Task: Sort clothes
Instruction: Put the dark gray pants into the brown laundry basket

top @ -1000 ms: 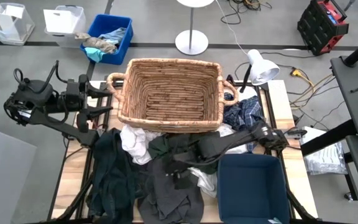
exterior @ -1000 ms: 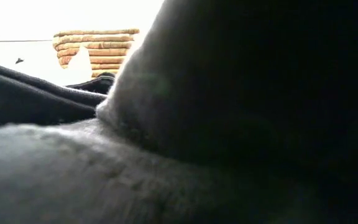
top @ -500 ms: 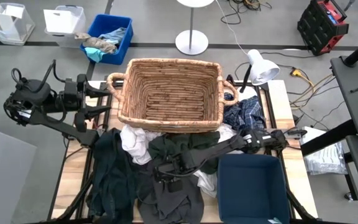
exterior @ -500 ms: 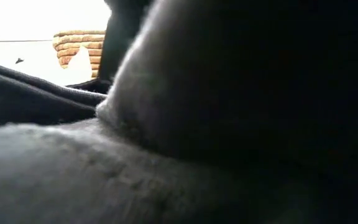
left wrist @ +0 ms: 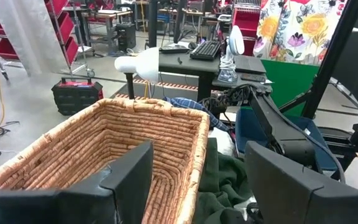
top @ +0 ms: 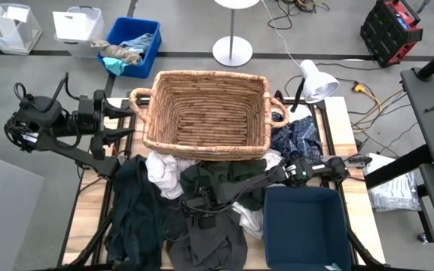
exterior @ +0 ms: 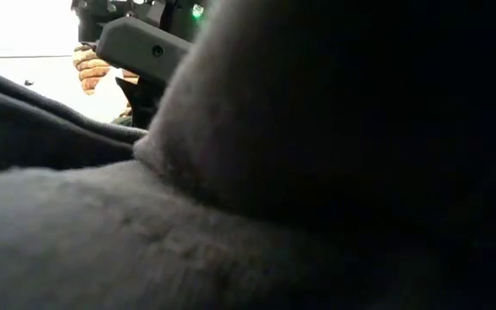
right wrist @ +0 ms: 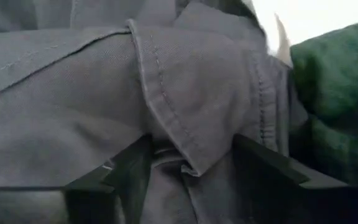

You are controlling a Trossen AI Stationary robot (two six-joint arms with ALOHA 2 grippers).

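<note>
Reaching into the clothes [top: 194,196] heaped before the basket [top: 206,113], your right gripper [top: 196,213] straddled a grey fold [right wrist: 185,124], fingers parted, unclenched | left gripper [top: 119,120] waited open beside basket.

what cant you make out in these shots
- Low view: a dark grey garment lies against the lens, hiding nearly the whole table.
- High view: the right gripper merges with the dark clothes; its grip is unclear.
- Right wrist view: the fingers straddle a grey fold; whether they pinch it is unclear.
</note>
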